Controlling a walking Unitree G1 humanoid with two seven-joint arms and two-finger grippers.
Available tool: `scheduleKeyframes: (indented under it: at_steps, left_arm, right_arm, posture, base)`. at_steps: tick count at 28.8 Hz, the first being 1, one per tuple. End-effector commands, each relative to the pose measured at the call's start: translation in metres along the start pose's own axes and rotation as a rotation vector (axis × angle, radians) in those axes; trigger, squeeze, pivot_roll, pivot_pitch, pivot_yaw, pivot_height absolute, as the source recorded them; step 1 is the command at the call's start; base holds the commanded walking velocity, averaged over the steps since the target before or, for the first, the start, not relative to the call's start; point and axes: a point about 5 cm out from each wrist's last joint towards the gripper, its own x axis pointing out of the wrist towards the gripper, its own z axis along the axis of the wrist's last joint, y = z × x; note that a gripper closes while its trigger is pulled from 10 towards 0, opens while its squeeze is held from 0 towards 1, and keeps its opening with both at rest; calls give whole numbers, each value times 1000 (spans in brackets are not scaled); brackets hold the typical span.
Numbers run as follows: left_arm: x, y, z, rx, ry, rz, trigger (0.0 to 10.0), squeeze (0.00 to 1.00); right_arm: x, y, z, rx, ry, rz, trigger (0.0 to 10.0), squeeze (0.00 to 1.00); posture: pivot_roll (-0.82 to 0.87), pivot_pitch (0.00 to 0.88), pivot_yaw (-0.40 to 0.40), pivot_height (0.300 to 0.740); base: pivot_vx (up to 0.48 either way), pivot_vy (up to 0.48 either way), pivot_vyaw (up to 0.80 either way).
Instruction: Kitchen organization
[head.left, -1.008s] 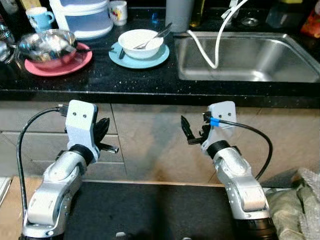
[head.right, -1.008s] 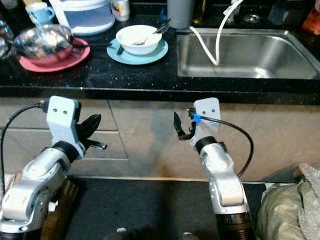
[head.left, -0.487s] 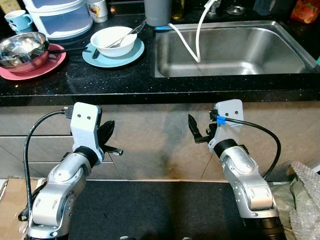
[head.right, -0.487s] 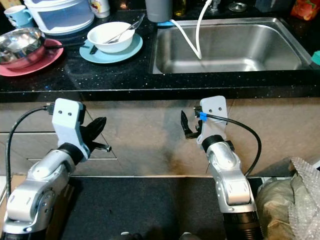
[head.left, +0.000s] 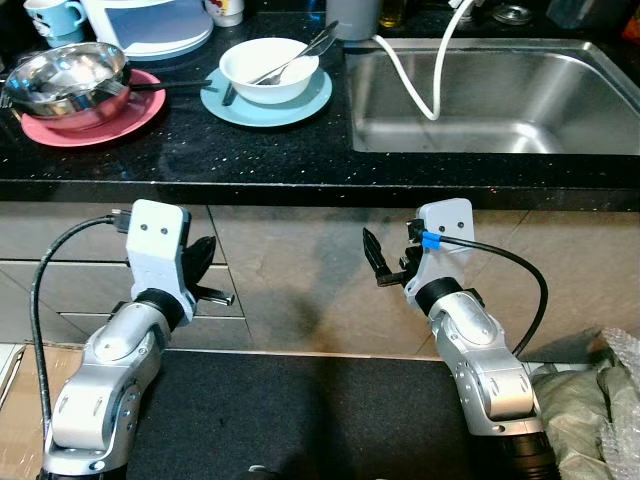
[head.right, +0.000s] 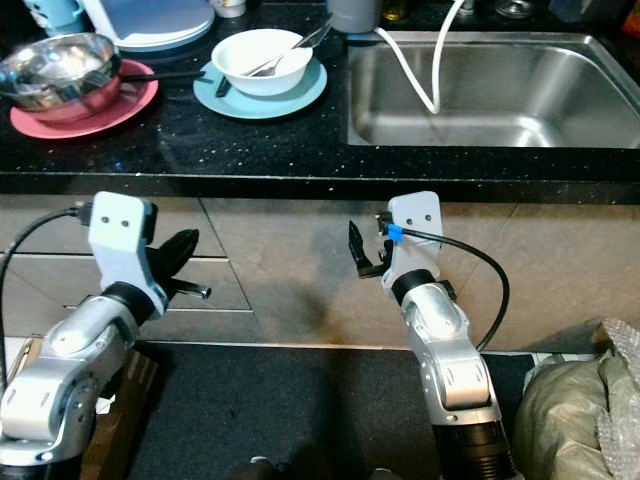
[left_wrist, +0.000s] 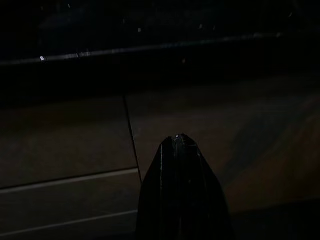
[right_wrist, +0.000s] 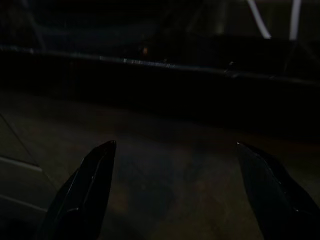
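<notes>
White bowl (head.left: 268, 68) on counter's (head.left: 200, 150) back edge, above and between both grippers; L gripper (head.left: 204, 258) nearer, pinched shut, R gripper (head.left: 385, 262) wide

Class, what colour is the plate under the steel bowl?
The plate under the steel bowl is pinkish-red, clearest in the left eye view.

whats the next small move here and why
Probably raise the open right gripper toward the white bowl on the light blue plate. Both grippers hang below the black countertop edge, holding nothing, and the steel sink sits beside the dishes.
</notes>
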Motion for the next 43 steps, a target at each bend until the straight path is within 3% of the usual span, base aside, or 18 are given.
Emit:
scheduleKeyframes:
  at_steps: [1,8,12,15,26,43]
  left_arm:
    - [-1,2,7,-17,-23,9,10000,0]
    - [3,7,15,-21,-61,34,10000,0]
    - [6,14,25,-36,-111,54,10000,0]
    - [7,13,26,-27,-105,37,10000,0]
    - [7,12,31,-17,-131,37,10000,0]
    - [8,10,34,-2,-148,15,10000,0]
  right_arm:
    - [-1,-3,13,37,-76,-5,10000,0]
    - [3,-3,32,5,-156,18,10000,0]
    - [8,-3,58,-5,-251,20,10000,0]
    - [12,-5,55,-53,-210,5,10000,0]
    - [13,-9,50,-36,-190,-34,10000,0]
    - [13,-9,47,-26,-174,-51,10000,0]
  posture:
    - [7,98,22,740]
    - [7,89,18,740]
    - [5,86,18,740]
    - [8,90,16,740]
    - [14,100,13,740]
    - [16,103,21,740]
  base:
    - [0,0,0]
    - [0,0,0]
    - [0,0,0]
    - [0,0,0]
    - [0,0,0]
    - [386,0,0]
